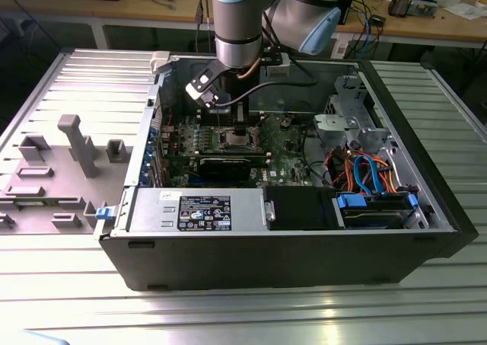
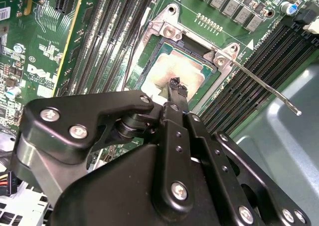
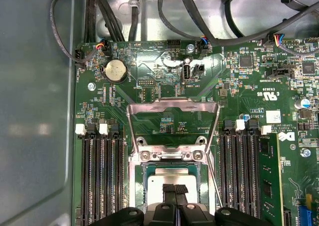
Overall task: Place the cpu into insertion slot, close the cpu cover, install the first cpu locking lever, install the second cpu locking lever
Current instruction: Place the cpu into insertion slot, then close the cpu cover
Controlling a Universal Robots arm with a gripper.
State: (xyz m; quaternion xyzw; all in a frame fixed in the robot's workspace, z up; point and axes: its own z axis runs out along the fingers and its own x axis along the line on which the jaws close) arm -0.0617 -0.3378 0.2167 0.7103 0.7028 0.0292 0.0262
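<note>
2 fingertips (image 3: pixel 169 189) of the gripper (image 2: pixel 175 83) meet, gripping nothing, just over the cpu (image 3: pixel 172 176) in its socket (image 3: pixel 145 186); ahead the cpu cover (image 3: pixel 173 106) lies open, memory slots (image 3: pixel 102 181) flanking.

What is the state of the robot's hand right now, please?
The hand: closed, fingertips together with nothing held between them, over the cpu that lies in its socket; the cpu cover is open.

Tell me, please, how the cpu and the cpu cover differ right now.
The square silver-grey cpu lies flat in its socket; the thin silver metal cpu cover is swung open. The cpu's top is solid; the cpu cover is a frame with a large window. Both are squarish metal.
</note>
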